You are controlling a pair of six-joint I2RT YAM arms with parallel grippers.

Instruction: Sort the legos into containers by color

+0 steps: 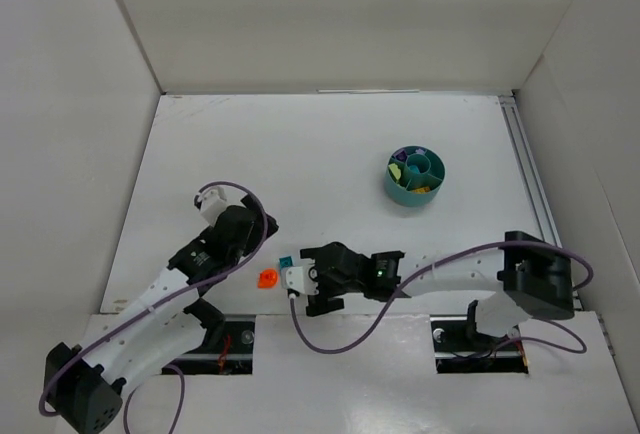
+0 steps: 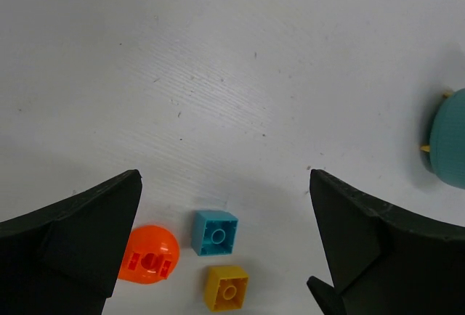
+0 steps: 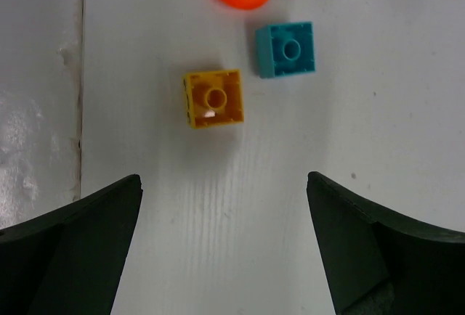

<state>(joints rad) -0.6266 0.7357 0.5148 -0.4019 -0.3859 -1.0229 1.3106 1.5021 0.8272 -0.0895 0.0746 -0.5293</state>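
The right end effector (image 3: pixel 223 177), wide and empty, should centre over the yellow brick (image 3: pixel 213 98), avoid the neighbouring teal brick (image 3: pixel 285 48), then descend squarely.

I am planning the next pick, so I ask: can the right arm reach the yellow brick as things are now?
Probably yes. The right gripper is open, and the yellow brick lies just ahead of it, apart from the teal brick. Nothing stands between gripper and brick.
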